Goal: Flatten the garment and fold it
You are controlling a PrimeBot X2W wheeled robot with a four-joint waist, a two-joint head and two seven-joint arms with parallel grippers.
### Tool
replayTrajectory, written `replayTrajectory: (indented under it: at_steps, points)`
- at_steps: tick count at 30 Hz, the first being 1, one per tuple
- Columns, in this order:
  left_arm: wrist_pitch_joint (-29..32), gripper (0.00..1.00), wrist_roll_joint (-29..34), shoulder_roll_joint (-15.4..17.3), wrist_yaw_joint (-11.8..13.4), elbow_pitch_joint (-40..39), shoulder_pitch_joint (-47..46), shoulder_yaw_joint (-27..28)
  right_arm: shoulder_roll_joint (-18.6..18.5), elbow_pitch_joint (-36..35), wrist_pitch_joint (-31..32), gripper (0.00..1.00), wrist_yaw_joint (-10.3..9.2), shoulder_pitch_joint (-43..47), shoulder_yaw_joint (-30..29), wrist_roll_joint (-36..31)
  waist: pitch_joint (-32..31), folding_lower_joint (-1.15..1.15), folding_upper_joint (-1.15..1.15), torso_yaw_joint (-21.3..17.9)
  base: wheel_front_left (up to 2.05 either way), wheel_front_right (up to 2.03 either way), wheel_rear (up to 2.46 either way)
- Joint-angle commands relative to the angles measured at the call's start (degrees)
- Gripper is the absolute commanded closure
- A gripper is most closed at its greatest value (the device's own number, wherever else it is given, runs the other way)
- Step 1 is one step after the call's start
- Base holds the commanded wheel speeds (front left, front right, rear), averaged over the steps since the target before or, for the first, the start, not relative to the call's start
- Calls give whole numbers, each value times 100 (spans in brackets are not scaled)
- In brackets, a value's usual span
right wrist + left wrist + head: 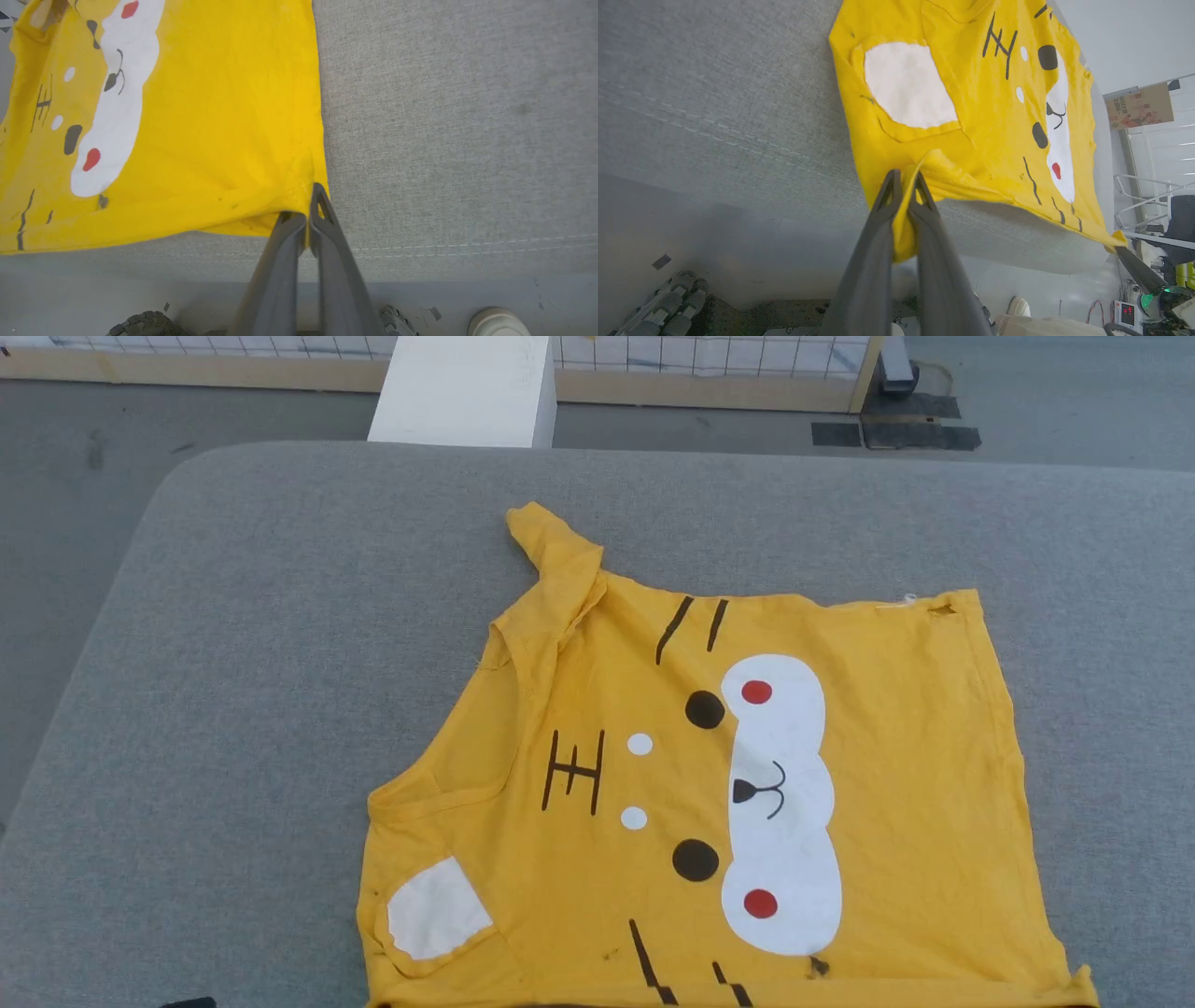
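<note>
Left gripper (906,179), right gripper (302,203) pinching garment (934,756) edge.

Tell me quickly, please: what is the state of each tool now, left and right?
Left tool: closed, holding the near edge of the yellow garment.
Right tool: closed, holding a corner of the same garment.

Lab with mesh fence (709,355), instruments (1127,313)

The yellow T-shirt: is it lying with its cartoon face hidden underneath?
No, the T-shirt lies on the grey surface with its printed face turned up.
</note>
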Motion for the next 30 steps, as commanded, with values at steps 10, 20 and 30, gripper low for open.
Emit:
replayTrajectory:
  at_steps: [10,20,30]
  points:
    - [-424,100,631,61,-3,-100,-615,130,-170,-162,-260,100,-12,-459,-46,-210,222,1,0,47,0,0,0]
    - [-344,100,1169,-2,-153,434,-2135,-31,-529,214,-401,100,-12,-1708,229,-452,874,1,0,-47,0,0,0]
    - [-361,100,1386,-229,-397,1198,-3142,-209,-762,882,-525,100,-12,-2593,538,-567,1348,1,0,-170,0,0,0]
